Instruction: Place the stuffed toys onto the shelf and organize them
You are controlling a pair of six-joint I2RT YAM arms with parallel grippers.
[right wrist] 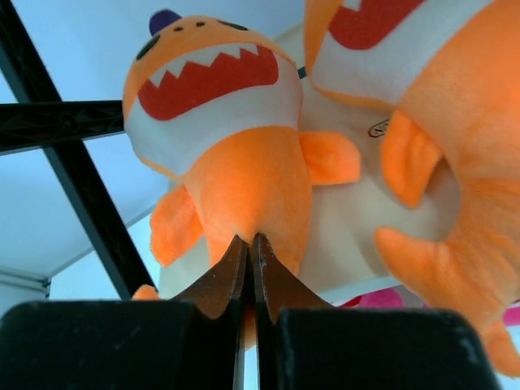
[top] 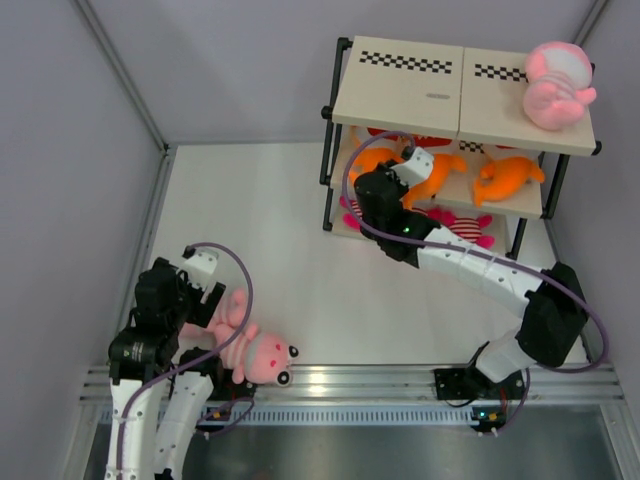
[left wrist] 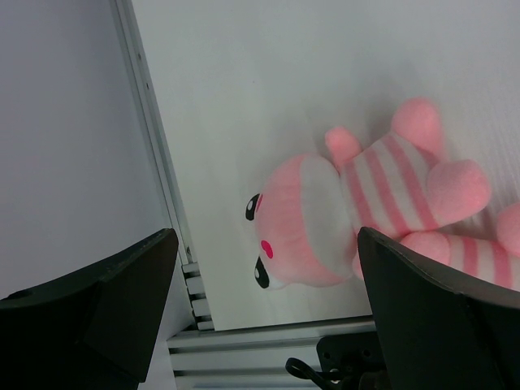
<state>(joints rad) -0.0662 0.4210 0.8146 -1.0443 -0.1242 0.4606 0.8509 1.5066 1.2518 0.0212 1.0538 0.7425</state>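
Note:
The shelf [top: 400, 90] stands at the back right. A pale pink doll [top: 555, 85] lies on its top board. Three orange sharks [top: 435, 175] [top: 510, 178] lie on the middle tier, and magenta creatures lie on the bottom one. My right gripper [top: 398, 172] reaches into the middle tier. In the right wrist view it [right wrist: 252, 240] is shut, pinching the lower body of the left shark [right wrist: 219, 122], with another shark [right wrist: 439, 122] beside it. Another striped pink doll [top: 250, 345] [left wrist: 325, 219] lies near the front left. My left gripper [top: 205, 290] [left wrist: 266, 244] hangs open above it, not touching.
The black shelf post [right wrist: 81, 195] stands just left of the held shark. The aluminium rail [top: 350, 380] runs along the table's front edge, close to the pink doll. Grey walls close in the left side and the back.

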